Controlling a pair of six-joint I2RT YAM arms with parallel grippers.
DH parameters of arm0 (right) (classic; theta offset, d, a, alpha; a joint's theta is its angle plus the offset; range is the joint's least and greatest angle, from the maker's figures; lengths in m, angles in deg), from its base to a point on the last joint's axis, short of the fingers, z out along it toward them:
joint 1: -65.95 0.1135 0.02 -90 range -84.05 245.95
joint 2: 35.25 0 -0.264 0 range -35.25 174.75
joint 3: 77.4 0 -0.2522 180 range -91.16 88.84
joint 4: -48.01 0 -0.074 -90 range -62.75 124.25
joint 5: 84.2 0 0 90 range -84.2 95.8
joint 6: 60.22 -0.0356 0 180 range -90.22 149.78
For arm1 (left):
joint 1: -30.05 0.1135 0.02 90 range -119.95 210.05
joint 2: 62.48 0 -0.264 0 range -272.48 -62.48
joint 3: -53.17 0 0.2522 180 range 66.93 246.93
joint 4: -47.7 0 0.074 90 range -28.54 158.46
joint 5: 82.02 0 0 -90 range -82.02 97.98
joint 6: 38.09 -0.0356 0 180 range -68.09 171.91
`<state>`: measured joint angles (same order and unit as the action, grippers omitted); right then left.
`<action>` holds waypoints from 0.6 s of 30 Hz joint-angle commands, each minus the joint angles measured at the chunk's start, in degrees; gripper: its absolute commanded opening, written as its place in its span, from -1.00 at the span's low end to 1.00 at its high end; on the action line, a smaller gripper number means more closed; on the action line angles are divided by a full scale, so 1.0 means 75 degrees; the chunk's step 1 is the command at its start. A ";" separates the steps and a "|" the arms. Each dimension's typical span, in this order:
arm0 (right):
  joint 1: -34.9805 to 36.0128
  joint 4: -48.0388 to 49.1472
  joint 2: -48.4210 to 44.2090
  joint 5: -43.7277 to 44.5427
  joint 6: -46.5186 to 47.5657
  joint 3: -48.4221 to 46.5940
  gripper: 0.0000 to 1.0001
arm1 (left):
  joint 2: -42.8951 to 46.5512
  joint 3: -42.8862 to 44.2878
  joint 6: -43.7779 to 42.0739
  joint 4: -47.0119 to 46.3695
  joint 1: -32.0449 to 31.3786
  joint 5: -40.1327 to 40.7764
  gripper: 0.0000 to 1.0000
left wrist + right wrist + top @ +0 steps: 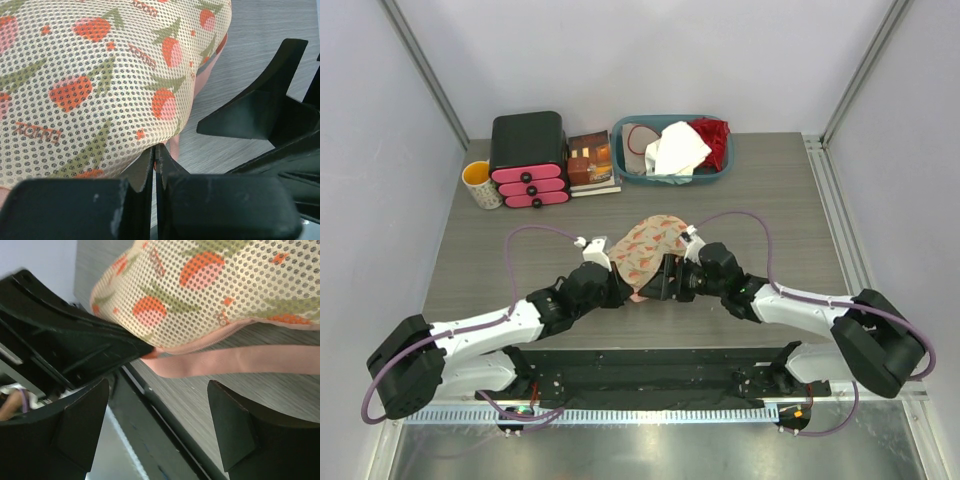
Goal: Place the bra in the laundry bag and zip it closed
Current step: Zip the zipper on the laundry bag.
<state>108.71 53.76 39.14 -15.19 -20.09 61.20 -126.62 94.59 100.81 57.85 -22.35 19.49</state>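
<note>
Two grippers at bag (90, 85) end | left gripper (155, 156) pressed together at rim, pinch unclear | right gripper (157, 390) spread, pink strap (225, 362) ahead | advice: hold rim taut, zip slowly

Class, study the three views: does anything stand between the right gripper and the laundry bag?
The left gripper's fingertips do. The right gripper, jaws open, faces the laundry bag over a strip of table. The left gripper pinches the bag's edge straight ahead, in that path.
</note>
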 commanded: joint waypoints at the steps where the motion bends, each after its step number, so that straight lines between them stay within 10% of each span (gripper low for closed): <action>1: 0.0017 -0.0808 0.0099 -0.0422 0.1841 -0.0147 0.71 | 0.0021 0.0320 -0.0087 -0.0162 0.0038 -0.0443 -1.00; 18: 0.0544 -0.0445 -0.0369 -0.0540 0.3741 -0.0498 0.39 | 0.0021 0.0413 0.0147 -0.0127 0.0096 -0.1007 -1.00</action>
<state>112.28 49.10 36.28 -17.88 3.12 60.11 -126.62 95.11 101.16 58.13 -21.98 14.13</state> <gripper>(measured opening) 0.704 0.005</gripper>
